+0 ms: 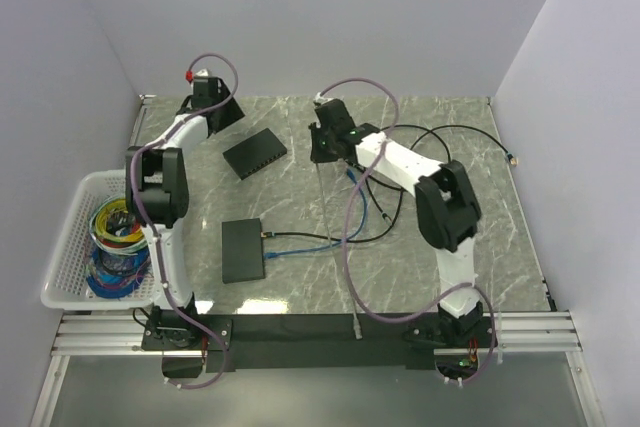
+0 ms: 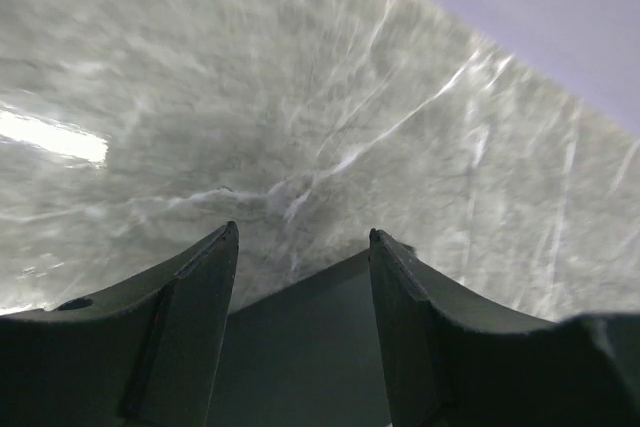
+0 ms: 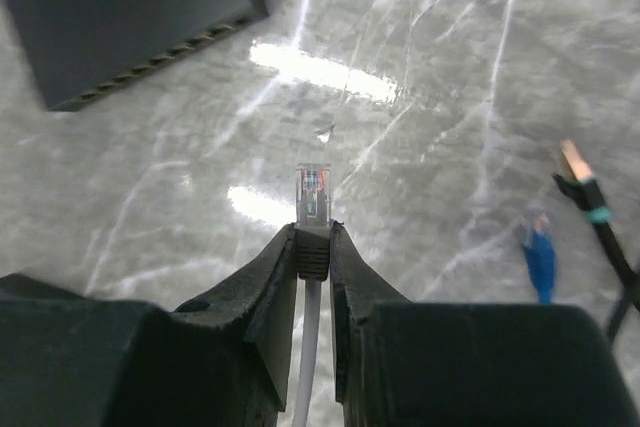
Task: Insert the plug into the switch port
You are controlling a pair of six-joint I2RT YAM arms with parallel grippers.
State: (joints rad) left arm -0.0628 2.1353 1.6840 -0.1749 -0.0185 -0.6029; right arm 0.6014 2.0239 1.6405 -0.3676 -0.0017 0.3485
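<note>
**A:** Where is the plug [image 3: 313,192] right now?

**B:** It is pinched by its grey boot in the right tool [image 3: 313,232], with the clear nose sticking out ahead of the fingertips. It looks raised off the counter [image 3: 450,67]. It sits to the right of the switch [image 3: 130,17], well apart from it.

**A:** Why is it gripped so far back?

**B:** I'd say so the nose is free to enter a port. The white cable [image 3: 308,387] runs down between the fingers, out of the way.

**A:** Is it lined up?

**B:** Not yet, by my reading. The port row [image 3: 170,55] faces the plug's side of the switch, but the nose points past the switch's right corner. It needs a swing toward the switch.

**A:** And the left tool [image 2: 303,232]?

**B:** It is spread wide, beyond the switch's far-left corner and raised off the counter. A dark flat surface shows between its fingers, and I can't tell whether that is the switch. It is probably placed there to brace the switch against the push.

**A:** Is anything else nearby?

**B:** A blue plug [image 3: 540,259] lies loose, farther right of the switch.
</note>
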